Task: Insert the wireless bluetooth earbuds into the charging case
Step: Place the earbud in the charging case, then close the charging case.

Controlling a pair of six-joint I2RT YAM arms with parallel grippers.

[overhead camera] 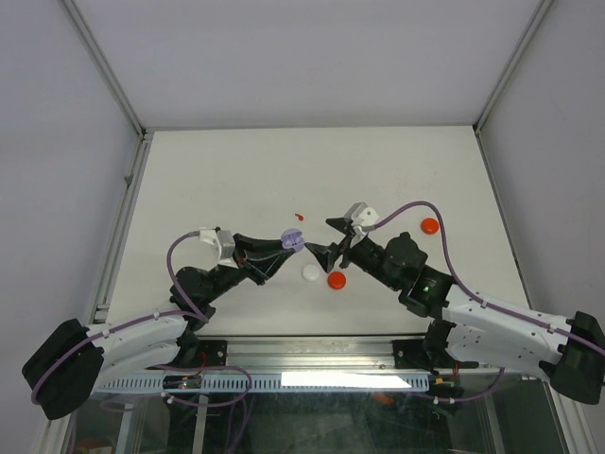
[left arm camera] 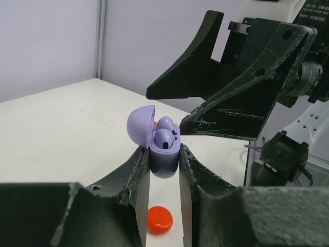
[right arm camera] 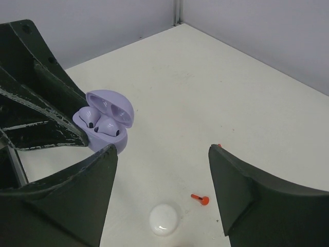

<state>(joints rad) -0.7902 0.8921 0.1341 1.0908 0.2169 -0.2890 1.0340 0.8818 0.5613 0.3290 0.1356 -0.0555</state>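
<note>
case [overhead camera: 292,240]: betw. L gripper [left arm camera: 163,154] fingers
buds [left arm camera: 165,135]: 2, in case
R gripper [overhead camera: 319,235]: just R of case
small red peg [overhead camera: 300,217]: on table, behind case
near pucks [overhead camera: 311,272]: 2, before case
3rd puck [overhead camera: 430,225]: far R

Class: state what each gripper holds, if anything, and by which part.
Left gripper clamps the open purple charging case by the sides of its lower half; right gripper is open, holding nothing.

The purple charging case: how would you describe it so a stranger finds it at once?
Look near the middle of the white table. There the left claw grips the purple charging case. Unlike the flat white puck and red puck nearby, it stands open with two purple earbuds inside.
</note>
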